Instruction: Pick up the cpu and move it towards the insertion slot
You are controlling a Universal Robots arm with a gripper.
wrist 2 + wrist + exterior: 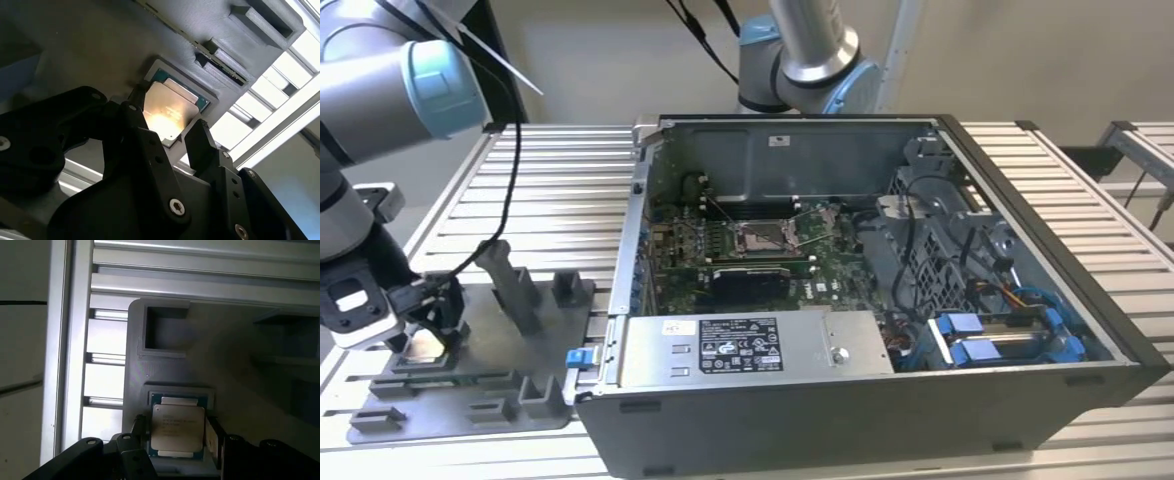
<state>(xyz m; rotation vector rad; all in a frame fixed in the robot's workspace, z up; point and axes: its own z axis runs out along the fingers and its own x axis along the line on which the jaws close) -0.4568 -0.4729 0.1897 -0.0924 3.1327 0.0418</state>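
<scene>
Lower left of the exterior view: my gripper [434, 325] is down over the grey tray [494, 400]. The tray lies on the slatted table [560, 190], just beside the open computer case [854, 420].
Gripper state: my jaws are apart, with one black finger [132, 125] on each side of the cpu [167, 107].
Contact: my fingers stand close against two opposite edges of the cpu. Whether the pads touch it, I cannot tell.
Cpu position: it lies flat in a square pocket of the grey tray [165, 370], silvery top upward, with a thin green border showing around the top.
Cpu in the frames: it sits near the centre of the second wrist view and at the lower centre of the first wrist view [177, 427]. In the exterior view it is a pale lit patch [424, 347] under my fingers.
Tray detail: a square recess [165, 327] shows in the upper middle of the first wrist view, apart from the cpu's pocket.
Insertion slot: the metal-framed square [761, 237] sits at the middle of the exterior view, on the green motherboard [680, 270] inside the case.
Separation: the cpu and the insertion slot are well apart, with the case wall between them.
</scene>
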